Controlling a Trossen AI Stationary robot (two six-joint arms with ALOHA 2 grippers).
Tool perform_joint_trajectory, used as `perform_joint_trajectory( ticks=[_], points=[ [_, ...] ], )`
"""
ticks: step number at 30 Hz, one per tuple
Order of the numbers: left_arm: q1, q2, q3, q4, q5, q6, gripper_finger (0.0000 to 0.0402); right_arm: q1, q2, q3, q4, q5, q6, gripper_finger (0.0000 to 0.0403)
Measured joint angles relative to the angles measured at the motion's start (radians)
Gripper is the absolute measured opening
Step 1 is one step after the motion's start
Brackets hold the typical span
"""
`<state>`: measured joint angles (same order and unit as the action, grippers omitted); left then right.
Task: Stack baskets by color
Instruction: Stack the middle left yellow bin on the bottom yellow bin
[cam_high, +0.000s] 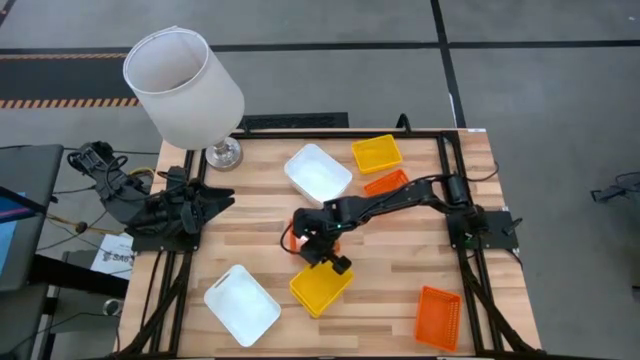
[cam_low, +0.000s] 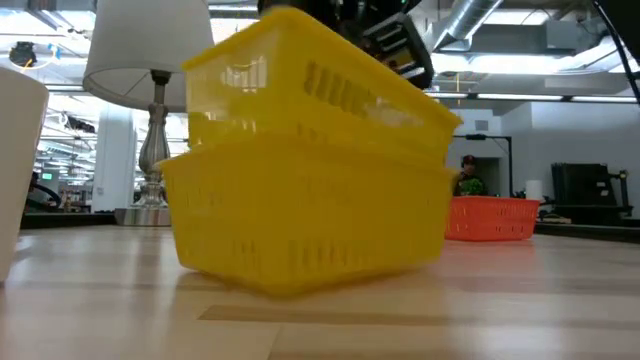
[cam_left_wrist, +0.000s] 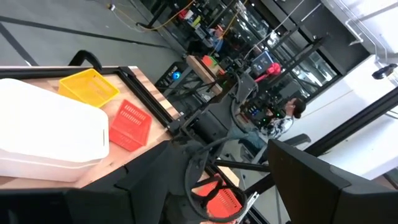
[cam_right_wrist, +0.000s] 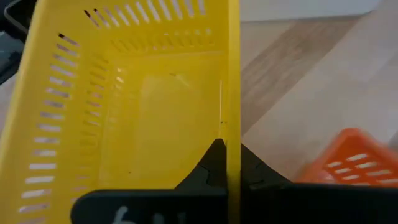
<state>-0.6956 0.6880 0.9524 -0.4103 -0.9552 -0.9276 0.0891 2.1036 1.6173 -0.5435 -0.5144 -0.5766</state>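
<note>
Near the table's front middle, one yellow basket sits tilted inside a second yellow basket that stands on the table. My right gripper is over them, shut on the upper one. A third yellow basket and an orange basket lie at the far right. A white basket is at the far middle and another at the near left. An orange basket lies near right. My left gripper waits open at the left edge. My right gripper pinches one side wall of the upper yellow basket at its rim, one finger inside the basket and one outside. The fingers slant down from the table's far right. The basket is tilted, its lower part resting inside the lower yellow basket.
A large white lamp stands at the far left corner on a metal foot. Something orange shows under my right arm. Black frame rails run along the table's left and right edges.
</note>
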Motion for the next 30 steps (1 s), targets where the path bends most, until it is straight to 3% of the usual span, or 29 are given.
perform_joint_trajectory(
  ticks=[11, 24, 30],
  points=[
    [0.000, 0.000, 0.000, -0.002, -0.056, 0.007, 0.0252, 0.038, 0.045, -0.006, 0.000, 0.038, -0.024, 0.0033],
    [0.000, 0.000, 0.000, 0.001, -0.059, 0.002, 0.0252, 0.012, 0.019, 0.042, -0.069, 0.060, 0.009, 0.0193],
    [0.000, 0.000, 0.000, 0.001, -0.059, 0.000, 0.0252, -0.014, -0.042, 0.120, -0.173, 0.076, 0.035, 0.0226]
  ],
)
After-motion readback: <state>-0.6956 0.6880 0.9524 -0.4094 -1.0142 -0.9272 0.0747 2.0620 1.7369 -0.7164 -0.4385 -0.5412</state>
